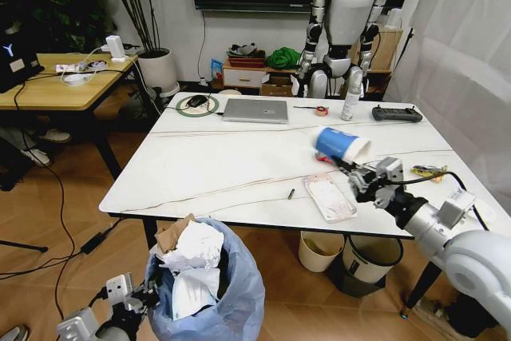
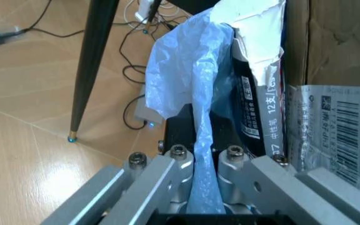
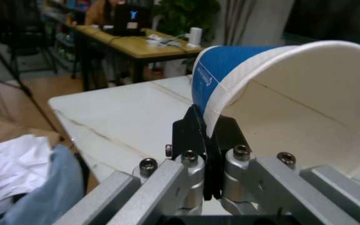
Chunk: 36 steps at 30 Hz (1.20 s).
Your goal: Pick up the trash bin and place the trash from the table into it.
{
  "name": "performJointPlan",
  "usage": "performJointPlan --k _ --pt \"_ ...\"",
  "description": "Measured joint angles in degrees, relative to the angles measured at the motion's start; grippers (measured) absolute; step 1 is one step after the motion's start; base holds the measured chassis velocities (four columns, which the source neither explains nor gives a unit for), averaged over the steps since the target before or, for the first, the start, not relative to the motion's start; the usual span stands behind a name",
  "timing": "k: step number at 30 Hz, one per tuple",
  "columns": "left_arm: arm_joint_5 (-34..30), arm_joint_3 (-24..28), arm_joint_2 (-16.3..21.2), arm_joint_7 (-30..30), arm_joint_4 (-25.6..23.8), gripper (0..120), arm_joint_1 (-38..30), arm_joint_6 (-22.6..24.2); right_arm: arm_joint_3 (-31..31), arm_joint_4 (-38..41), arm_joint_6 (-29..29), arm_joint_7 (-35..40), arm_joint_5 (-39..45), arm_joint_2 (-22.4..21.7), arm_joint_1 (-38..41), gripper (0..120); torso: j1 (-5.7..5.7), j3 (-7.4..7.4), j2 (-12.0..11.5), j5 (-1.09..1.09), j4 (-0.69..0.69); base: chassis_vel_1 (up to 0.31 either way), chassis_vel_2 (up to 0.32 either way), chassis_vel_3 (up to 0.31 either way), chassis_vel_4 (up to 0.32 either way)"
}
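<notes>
The trash bin [image 1: 215,297] stands low in front of the table's near edge, its light-blue bag [image 2: 192,70] stuffed with white paper [image 1: 196,249] and brown cardboard [image 1: 172,233]. My left gripper [image 1: 136,297] is at the bin's left side, shut on the bag's rim [image 2: 204,140]. Above the table's [image 1: 223,165] right part, my right gripper [image 1: 361,177] is shut on the rim of a blue paper cup [image 1: 339,145], which is lifted and tipped sideways [image 3: 273,93]. Plastic packaging [image 1: 329,197] lies flat on the table just left of that gripper. A yellow-green wrapper [image 1: 429,171] lies to its right.
At the table's far side are a silver laptop [image 1: 255,109], a spray bottle [image 1: 350,105], a black controller [image 1: 397,113] and a mouse [image 1: 197,101]. A cream bin [image 1: 319,251] and a black bin [image 1: 373,255] stand under the table. A wooden desk [image 1: 56,81] is at the left.
</notes>
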Motion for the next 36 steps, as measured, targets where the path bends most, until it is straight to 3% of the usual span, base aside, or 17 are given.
performJointPlan --k 6,11,14,17,20,29,36 --pt "0.06 -0.06 0.95 0.01 -0.01 0 0.15 0.04 -9.03 5.68 -3.03 2.39 -0.17 -7.48 4.16 0 0.0 0.0 0.0 0.0 0.0 0.0 0.0 0.0 0.0" --pt "-0.02 -0.12 1.44 0.0 -0.14 0 -0.21 0.2 -17.15 7.32 -6.18 4.32 -1.21 -9.77 8.45 0 0.0 0.0 0.0 0.02 0.0 0.0 0.0 0.0 0.0" --pt "-0.08 -0.12 1.69 -0.02 -0.14 0 -0.2 0.26 -18.97 7.33 -6.59 4.25 -1.86 -10.49 8.67 0 0.0 0.0 0.0 0.02 0.0 0.0 0.0 0.0 0.0" --pt "-0.08 0.19 1.77 -0.01 0.07 0 -0.16 0.27 -20.77 7.27 -6.02 3.63 -3.4 -9.8 8.52 0 0.0 0.0 0.0 0.0 0.0 0.0 0.0 0.0 0.0" --pt "0.04 0.61 1.64 0.17 0.46 0 -0.13 0.28 -22.98 7.16 -4.99 4.03 -4.01 -6.31 9.2 0 0.0 0.0 0.0 0.03 0.0 0.0 0.0 0.0 0.0" --pt "0.05 2.37 2.65 0.82 0.37 0 -0.45 0.18 -22.52 6.97 -2.96 3.34 -3.36 -3.52 7.08 0 0.0 0.0 0.0 0.0 0.0 0.0 0.0 0.0 0.0" --pt "-0.98 4.63 6.96 1.03 -0.03 0 -1.04 0.03 -23.91 6.89 -0.73 2.68 -5.24 -2.11 6.44 0 0.0 0.0 0.0 0.0 0.0 0.0 0.0 0.0 0.0"
